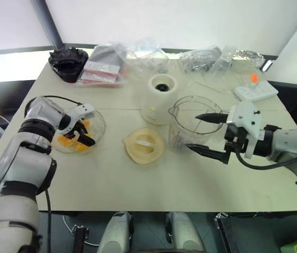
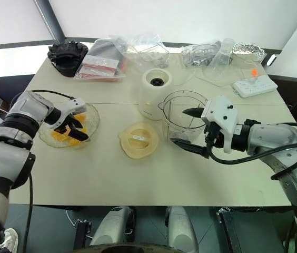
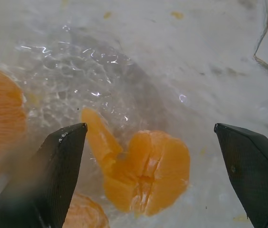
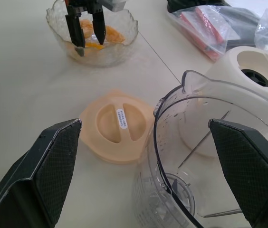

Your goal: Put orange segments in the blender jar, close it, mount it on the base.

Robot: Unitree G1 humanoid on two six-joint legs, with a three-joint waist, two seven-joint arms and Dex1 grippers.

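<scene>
Table (image 1: 111, 184), cream and flat, bears plastic bags (image 1: 138, 58) along its far edge.

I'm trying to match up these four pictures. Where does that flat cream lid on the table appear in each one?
Left eye view: the lid lies near the middle of the table, in front of the base.
Right eye view: the lid lies near the middle, beside the blender jar.
Left wrist view: not in it; orange segments in the glass dish.
Right wrist view: centre.
Shared landmark: the blender jar beside the lid.
</scene>
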